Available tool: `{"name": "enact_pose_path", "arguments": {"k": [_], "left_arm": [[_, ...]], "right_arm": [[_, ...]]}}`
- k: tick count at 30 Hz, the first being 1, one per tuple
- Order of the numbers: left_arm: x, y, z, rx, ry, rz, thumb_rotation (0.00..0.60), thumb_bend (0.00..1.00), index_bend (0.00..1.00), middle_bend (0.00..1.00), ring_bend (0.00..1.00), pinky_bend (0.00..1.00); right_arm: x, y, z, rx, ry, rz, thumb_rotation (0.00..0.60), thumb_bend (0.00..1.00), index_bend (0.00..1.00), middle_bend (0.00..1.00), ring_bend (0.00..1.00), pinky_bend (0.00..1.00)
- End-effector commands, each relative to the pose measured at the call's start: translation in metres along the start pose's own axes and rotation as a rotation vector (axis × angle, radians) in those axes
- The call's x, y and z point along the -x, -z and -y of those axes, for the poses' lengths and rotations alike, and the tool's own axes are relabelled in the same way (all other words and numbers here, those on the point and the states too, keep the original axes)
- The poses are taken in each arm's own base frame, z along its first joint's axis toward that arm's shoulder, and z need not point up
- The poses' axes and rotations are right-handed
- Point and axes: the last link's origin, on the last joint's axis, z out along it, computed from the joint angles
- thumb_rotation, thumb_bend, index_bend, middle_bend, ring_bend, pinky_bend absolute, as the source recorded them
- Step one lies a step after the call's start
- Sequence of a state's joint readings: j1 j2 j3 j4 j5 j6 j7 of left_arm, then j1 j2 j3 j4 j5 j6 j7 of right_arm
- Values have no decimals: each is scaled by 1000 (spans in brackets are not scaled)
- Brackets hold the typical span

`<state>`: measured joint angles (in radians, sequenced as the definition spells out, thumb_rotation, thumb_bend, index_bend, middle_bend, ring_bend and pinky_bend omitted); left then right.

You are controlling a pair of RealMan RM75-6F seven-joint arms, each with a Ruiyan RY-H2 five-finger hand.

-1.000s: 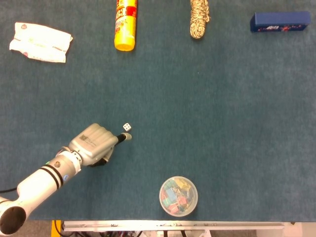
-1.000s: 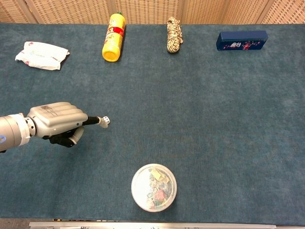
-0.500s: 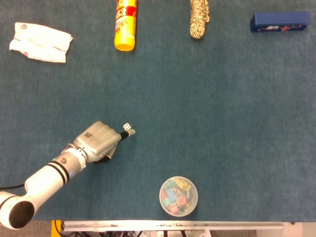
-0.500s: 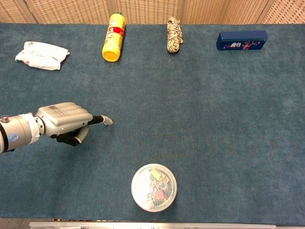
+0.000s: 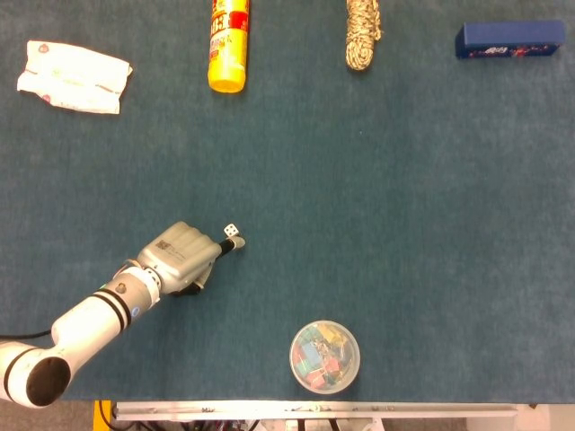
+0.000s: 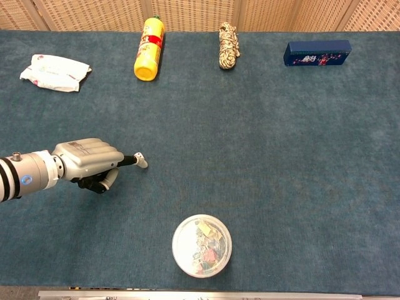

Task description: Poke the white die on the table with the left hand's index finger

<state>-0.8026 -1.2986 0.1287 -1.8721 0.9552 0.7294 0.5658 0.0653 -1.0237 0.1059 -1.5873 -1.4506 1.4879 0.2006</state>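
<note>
White die sits on the teal table, left of centre and toward the near half. In the head view it shows as a small pale cube with dark pips, just above the tip of the left hand's index finger. In the chest view the fingertip partly covers the spot and the die's pips show just behind it. Contact between fingertip and die: appears touching or just beside; cannot confirm from either view.

Left hand: index finger stretched out toward the die, remaining fingers curled into the palm, nothing held. Back of hand faces up; forearm runs off toward the lower-left corner. Same hand in the chest view, entering from the left edge.

Right hand: not visible in either view.

Other items on the table:
- round clear container of coloured clips, near front edge, well apart from the die
- yellow bottle lying on its side at the far edge
- coiled rope to the right of the bottle
- blue box at the far right corner
- white packet at the far left
</note>
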Motion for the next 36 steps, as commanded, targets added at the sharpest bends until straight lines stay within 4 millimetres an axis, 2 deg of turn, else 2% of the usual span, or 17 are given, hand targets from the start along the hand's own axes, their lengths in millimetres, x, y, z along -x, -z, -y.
{"name": "enact_pose_path", "arguments": {"k": [1,36], "left_arm": [[1,-2,1,-1,7,3,600,1000,101,1000,921,973],[-3,-1,16,-61,18,-29,600,1000,110,1000,923,975]], "right_arm": [[0,0,0,0,0,2,600,59,410,415,375,553],[4,-1,3,-10,21,19,600,60,410,415,375,553]]}}
